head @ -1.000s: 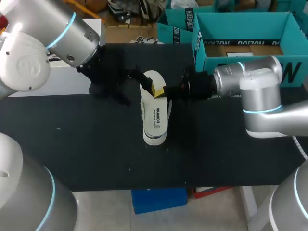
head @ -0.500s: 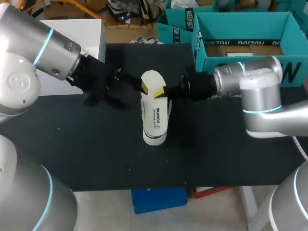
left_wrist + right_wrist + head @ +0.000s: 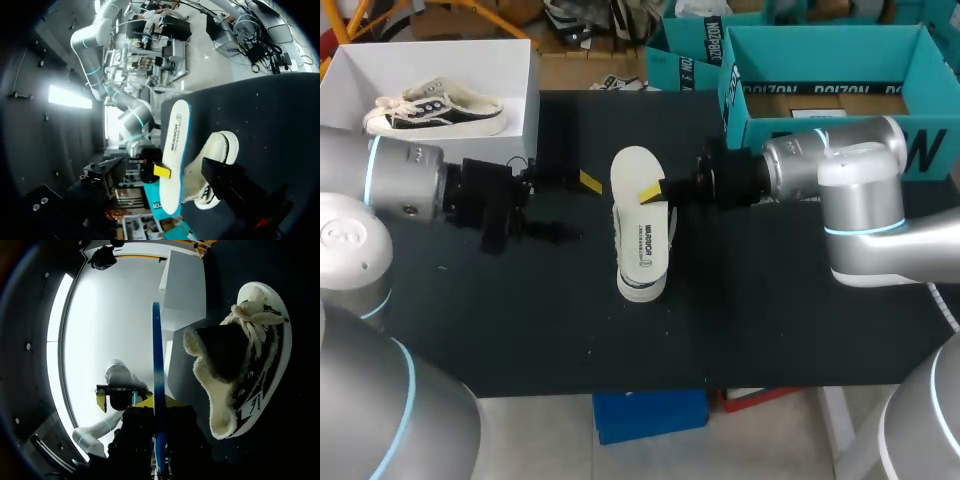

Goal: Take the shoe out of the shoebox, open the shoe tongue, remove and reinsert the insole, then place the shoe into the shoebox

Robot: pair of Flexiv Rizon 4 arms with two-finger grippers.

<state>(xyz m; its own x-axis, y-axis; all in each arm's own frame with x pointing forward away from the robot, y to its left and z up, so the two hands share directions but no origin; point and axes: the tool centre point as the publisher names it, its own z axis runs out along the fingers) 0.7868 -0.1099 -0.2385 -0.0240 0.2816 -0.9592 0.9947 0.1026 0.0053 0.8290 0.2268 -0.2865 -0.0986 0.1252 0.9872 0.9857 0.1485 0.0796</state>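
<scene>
Seeing, in the head view, the left gripper (image 3: 570, 205) pulled well away from the insole (image 3: 642, 225) compared with a second ago, spread open and carrying nothing. Leaves the right gripper (image 3: 653, 190) alone pinching the insole's edge, right over the shoe (image 3: 642, 290) on the table (image 3: 520, 320). Probably keeps it lined up for going back in.

Over to the left wrist: looking across at the insole (image 3: 172, 150) just beside the shoe (image 3: 217, 155), with the right gripper (image 3: 161, 171) clamped on it.

Right wrist: shows the insole (image 3: 156, 365) edge-on between closed fingers, with the shoe (image 3: 245, 355) close by, mouth gaping, seemingly ready to take it back.
</scene>
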